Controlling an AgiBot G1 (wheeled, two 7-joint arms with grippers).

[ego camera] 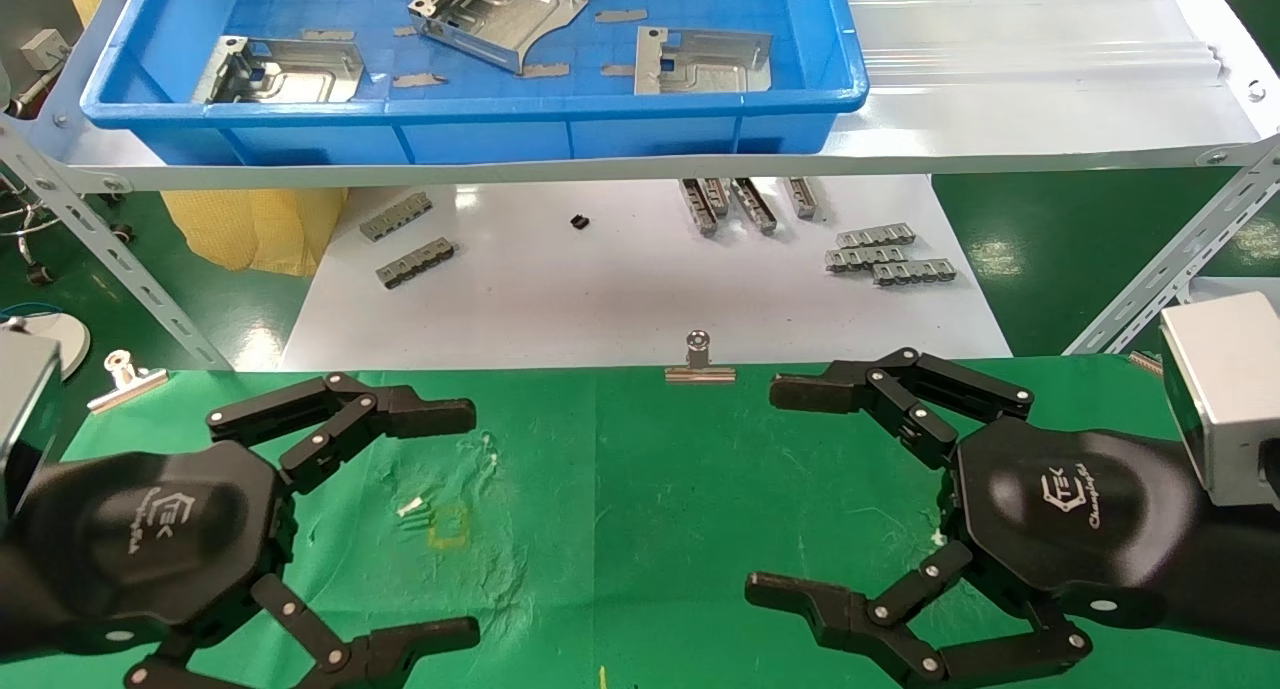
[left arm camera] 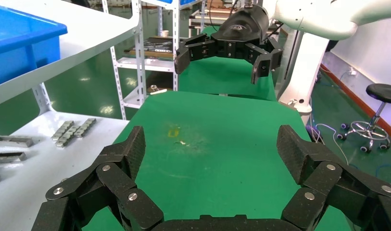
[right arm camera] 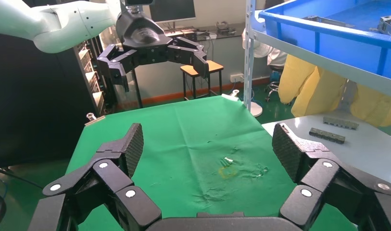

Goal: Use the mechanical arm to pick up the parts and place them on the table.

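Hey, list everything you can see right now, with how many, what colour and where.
parts: three, silvery, in the blue tray
blue tray: one, on the white shelf
tape strips: several, grey, on the tray floor
white board: one, beyond the table
notched bars: several groups, grey, on the white board
table: green cloth
binder clips: three, silver, at the table's far edge
left gripper: black, jaws open, above the table
right gripper: black, jaws open, above the table

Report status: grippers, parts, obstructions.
Left gripper and right gripper open, empty, hovering over the table. Three parts in the blue tray on the shelf, untouched. Nothing in the way.
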